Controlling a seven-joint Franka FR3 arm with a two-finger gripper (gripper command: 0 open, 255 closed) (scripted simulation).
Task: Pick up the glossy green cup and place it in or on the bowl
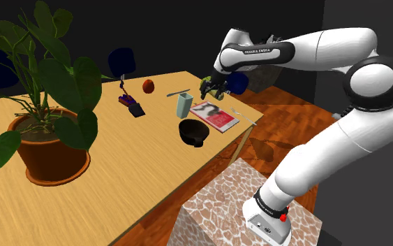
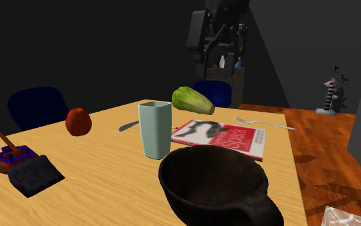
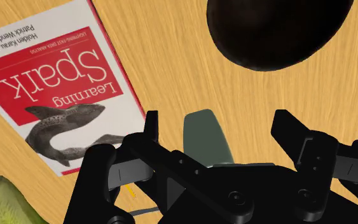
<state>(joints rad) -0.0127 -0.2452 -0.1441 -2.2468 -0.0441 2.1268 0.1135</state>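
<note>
Fingers (image 3: 152,133) spread well apart, the gripper (image 3: 217,121) is caught in the wrist view with nothing clasped. The pale green cup (image 3: 204,137) is framed in the gap between the two black fingers, lower down on the table and untouched by either. In the shoulder view the gripper (image 1: 213,89) is seen hovering above the table, higher than the cup (image 1: 182,105) and just to that view's right of it. The white arm (image 1: 313,49) is arched over from the marbled stand (image 1: 216,210). The cup is found upright on the wooden table (image 1: 118,161), not lifted. The dark bowl (image 1: 193,132) is set near it on the side toward the stand, apart from it. In the second exterior view the cup (image 2: 154,128) is shown just behind the bowl (image 2: 211,186). A red-and-white book (image 2: 220,136) is laid flat beside both, and "Learning Spark" can be read on its cover through the wrist camera. A green vegetable (image 2: 193,100) is spotted behind the cup, and a fork (image 2: 265,123) beyond the book. A red apple (image 2: 78,121) is seen off to that view's left, with a brush (image 2: 18,164) nearer the camera. A large potted plant (image 1: 48,140) is seen at the shoulder view's left.
</note>
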